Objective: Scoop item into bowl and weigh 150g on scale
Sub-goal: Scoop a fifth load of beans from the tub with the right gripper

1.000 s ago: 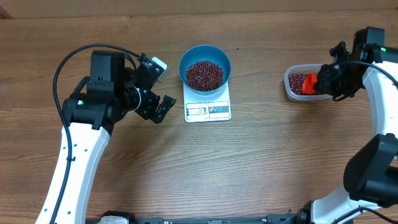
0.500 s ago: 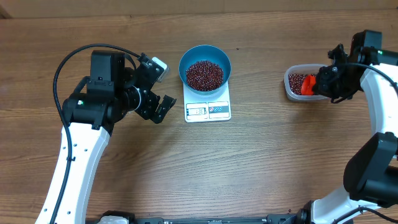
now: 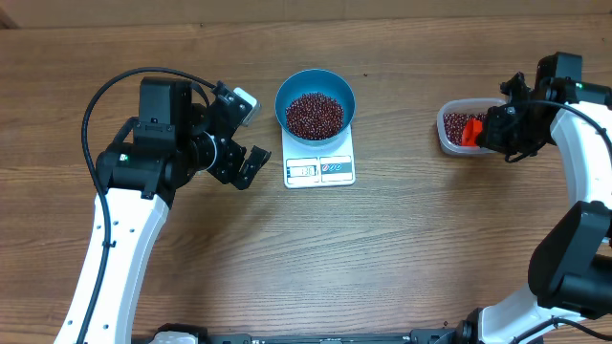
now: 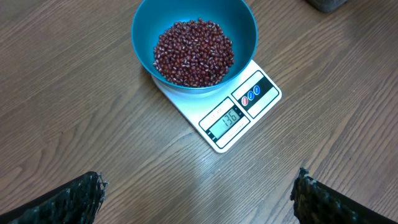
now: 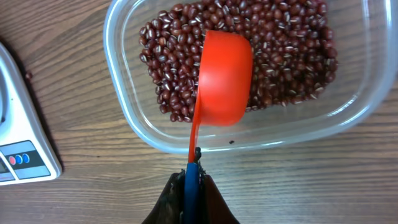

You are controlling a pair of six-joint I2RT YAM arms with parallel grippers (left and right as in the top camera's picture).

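From overhead, the left hand (image 3: 251, 134) is spread wide and holds nothing. It hovers left of centre, just beside the scale (image 3: 320, 170), its white arm rising from the lower left. The blue bowl (image 3: 280, 103) stands on the rear part of the scale, at upper centre, with the beans (image 3: 315, 114) heaped inside it. At the right edge the right hand (image 3: 486, 130) is pressed together on the handle of an orange scoop (image 3: 469, 132), over a clear tub (image 3: 444, 132). Its arm bends in from the lower right. The table (image 3: 382, 258) is brown wood grain.

In the left wrist view, the two dark fingertips (image 4: 74, 196) sit in the bottom corners, far apart, over bare table. The bowl of beans and the scale lie at the top centre, and the display (image 4: 225, 118) reads 136.

In the right wrist view, the fingers pinch the thin scoop handle at the bottom centre. The scoop's rounded cup lies over the beans in the tub. A corner of the scale shows at the left edge.
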